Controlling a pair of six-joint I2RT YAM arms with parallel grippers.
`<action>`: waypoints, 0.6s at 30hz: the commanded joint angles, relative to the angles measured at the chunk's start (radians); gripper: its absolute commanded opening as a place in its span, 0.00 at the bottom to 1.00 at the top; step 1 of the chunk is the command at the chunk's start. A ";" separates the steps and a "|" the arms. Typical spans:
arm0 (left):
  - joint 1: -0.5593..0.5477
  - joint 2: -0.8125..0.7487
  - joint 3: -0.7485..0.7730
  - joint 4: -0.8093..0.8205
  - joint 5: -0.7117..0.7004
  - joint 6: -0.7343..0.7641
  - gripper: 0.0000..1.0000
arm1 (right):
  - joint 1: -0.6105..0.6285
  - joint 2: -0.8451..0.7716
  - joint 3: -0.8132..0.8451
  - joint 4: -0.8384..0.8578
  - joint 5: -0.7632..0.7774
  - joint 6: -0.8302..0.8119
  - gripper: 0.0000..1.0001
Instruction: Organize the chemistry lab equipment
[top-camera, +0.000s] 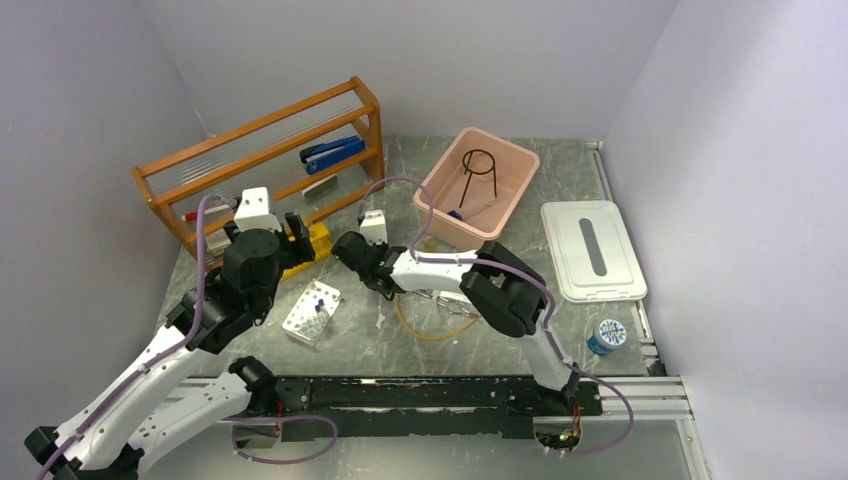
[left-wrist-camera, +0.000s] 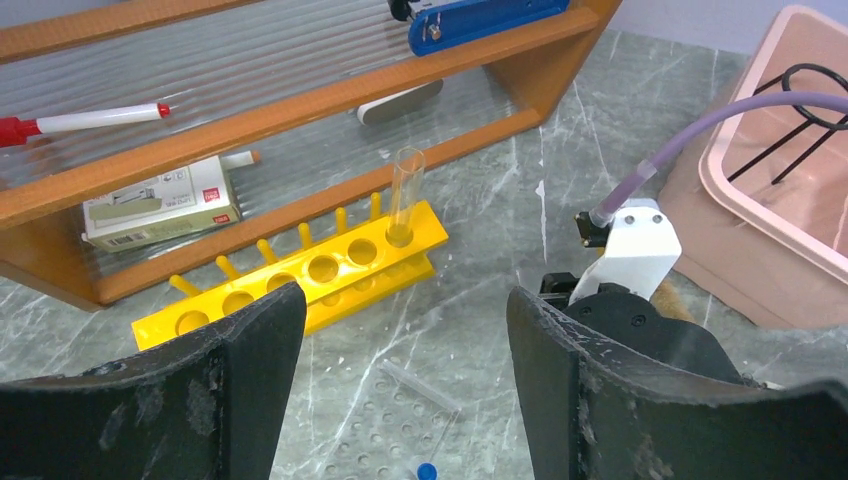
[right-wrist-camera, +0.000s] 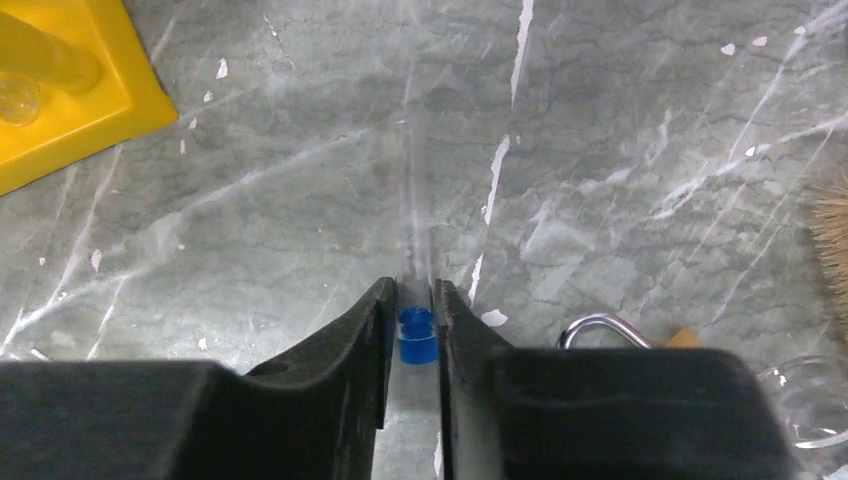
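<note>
On marbled tabletop (right-wrist-camera: 620, 150), right gripper (right-wrist-camera: 412, 300) pinches clear blue-capped tube (right-wrist-camera: 416, 240).

The back left of the table (top-camera: 400, 165) is closed off by the orange shelf (top-camera: 262, 160); the yellow rack (top-camera: 308, 252) and white vial tray (top-camera: 312, 313) are set before it. A bare strip is left between shelf and pink bin (top-camera: 470, 232); the white lid (top-camera: 575, 270) is laid beyond.

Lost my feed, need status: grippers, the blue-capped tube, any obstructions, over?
Left gripper open, empty. Right gripper shut on blue-capped tube lying on table. Yellow rack nearby, not touching.
</note>
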 joint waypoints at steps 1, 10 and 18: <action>-0.002 -0.024 0.001 0.011 -0.037 -0.010 0.78 | -0.001 0.005 -0.048 0.030 -0.024 -0.090 0.19; -0.002 0.004 -0.005 0.034 0.013 -0.020 0.79 | -0.015 -0.175 -0.260 0.321 -0.111 -0.293 0.05; -0.002 0.099 0.107 0.004 0.356 -0.090 0.90 | -0.020 -0.555 -0.583 0.659 -0.442 -0.507 0.05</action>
